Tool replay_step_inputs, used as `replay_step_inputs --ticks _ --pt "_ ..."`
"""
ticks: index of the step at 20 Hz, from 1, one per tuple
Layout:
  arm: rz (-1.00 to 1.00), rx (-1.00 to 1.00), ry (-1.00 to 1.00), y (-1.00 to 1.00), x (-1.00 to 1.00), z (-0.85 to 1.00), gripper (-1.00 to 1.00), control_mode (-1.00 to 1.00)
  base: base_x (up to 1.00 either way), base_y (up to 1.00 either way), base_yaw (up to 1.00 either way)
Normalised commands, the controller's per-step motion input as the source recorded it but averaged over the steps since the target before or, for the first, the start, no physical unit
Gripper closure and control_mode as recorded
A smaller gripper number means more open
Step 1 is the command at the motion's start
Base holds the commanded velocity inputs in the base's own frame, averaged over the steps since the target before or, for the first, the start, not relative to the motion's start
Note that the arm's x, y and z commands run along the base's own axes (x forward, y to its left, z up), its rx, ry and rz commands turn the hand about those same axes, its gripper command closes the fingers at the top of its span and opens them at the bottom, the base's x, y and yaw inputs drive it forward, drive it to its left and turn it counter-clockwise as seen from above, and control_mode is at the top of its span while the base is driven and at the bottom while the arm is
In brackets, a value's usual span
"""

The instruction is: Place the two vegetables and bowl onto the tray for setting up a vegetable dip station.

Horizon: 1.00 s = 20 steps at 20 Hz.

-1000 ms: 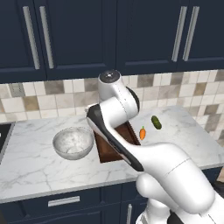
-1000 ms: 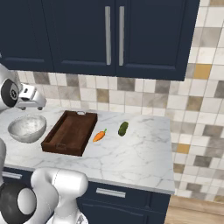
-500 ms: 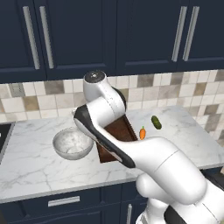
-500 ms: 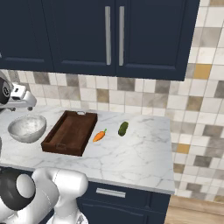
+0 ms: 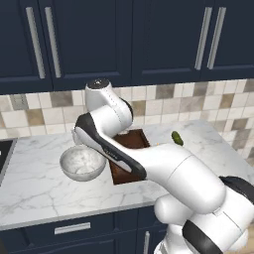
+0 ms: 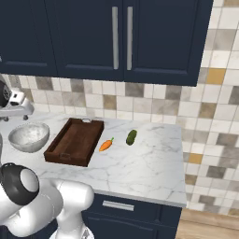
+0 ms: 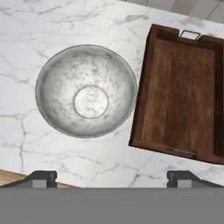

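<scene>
The pale marbled bowl (image 7: 87, 103) stands empty on the white marble counter, left of the dark wooden tray (image 7: 181, 92). The tray is empty too, with a metal handle on its short end. My gripper (image 7: 113, 179) hangs open above the counter, and the bowl lies ahead of its wide-spread fingertips (image 7: 41, 177). From the right base view the hand (image 6: 16, 108) hovers over the bowl (image 6: 29, 136) at the far left. Right of the tray (image 6: 74, 141) lie the orange carrot (image 6: 106, 144) and the dark green cucumber (image 6: 131, 137). My arm covers part of the tray (image 5: 133, 140). The bowl (image 5: 82, 162) and cucumber (image 5: 177, 138) stay visible.
Dark blue wall cabinets (image 5: 124, 39) hang over a tiled backsplash (image 6: 154, 105) behind the counter. A black cooktop edge (image 5: 3, 154) sits at the far left. Bare marble (image 6: 149, 163) stretches right of the vegetables to the counter's end.
My arm has swung left, from over the tray to above the bowl. The jaws stayed open. Bowl, tray and vegetables have not moved.
</scene>
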Motion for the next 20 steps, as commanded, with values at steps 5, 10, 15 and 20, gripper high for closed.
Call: replay_step_inputs --ticks 5,10,15,20 --pt "0.01 -0.05 0.04 0.27 0.00 -0.22 -1.00 -1.00 0.00 0.00 0.00" --pt "0.01 -0.01 0.04 0.35 0.01 -0.19 -1.00 -1.00 0.00 0.00 0.00" --pt "0.05 0.00 0.05 0.32 0.06 -0.19 -1.00 -1.00 0.00 0.00 0.00" --pt "0.08 -0.07 0.02 0.28 0.14 -0.27 -1.00 -1.00 0.00 0.00 0.00"
